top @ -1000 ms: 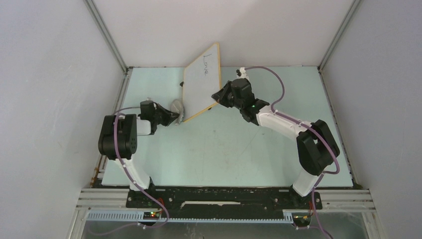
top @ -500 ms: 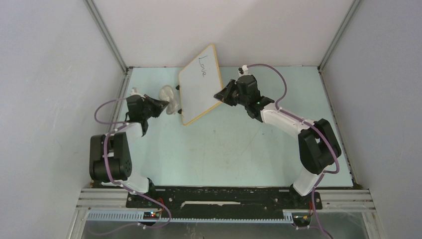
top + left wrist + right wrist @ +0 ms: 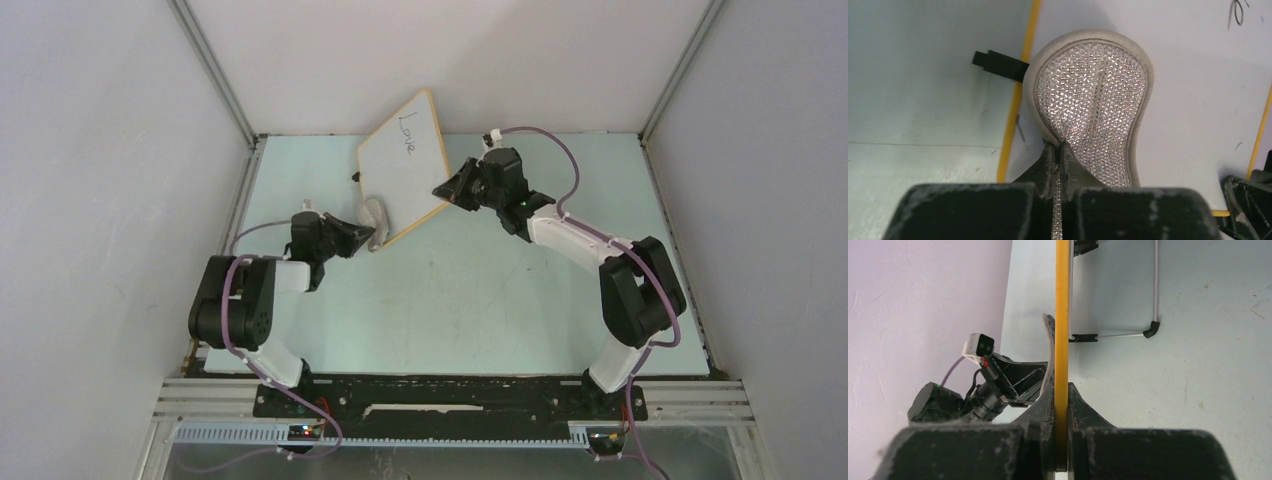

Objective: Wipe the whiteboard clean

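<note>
- The whiteboard (image 3: 405,170) stands tilted above the far middle of the worktop (image 3: 480,300). Its writing face is turned toward your left arm, and its lowest corner is the part nearest you.
- Nearest you, the left gripper (image 3: 1060,150) has its jaws pinched tight on the side edge of the grey mesh cloth pad (image 3: 1093,100), with no gap between them.
- The pad fans out over the lower left part of the board face and overlaps the orange frame there, just beside a small black foot (image 3: 998,64). It looks to be lying on the surface, but you cannot be sure of firm contact from these views.
- A little further back, the right gripper (image 3: 1062,390) has its jaws clamped edge-on across the board's right frame, one jaw on each face. That grip steadies the board for you.
- Furthest off, the dark handwriting (image 3: 407,132) sits near the top far corner, well apart from the pad and not yet wiped.
- Judged from this, you are at the start of the wiping step: both holds are made, but nothing has been erased.
- Your next move calls for sliding the pad up the face to the writing. Press lightly into the board while the right arm braces it, so it does not swing away or slip in the jaws.
</note>
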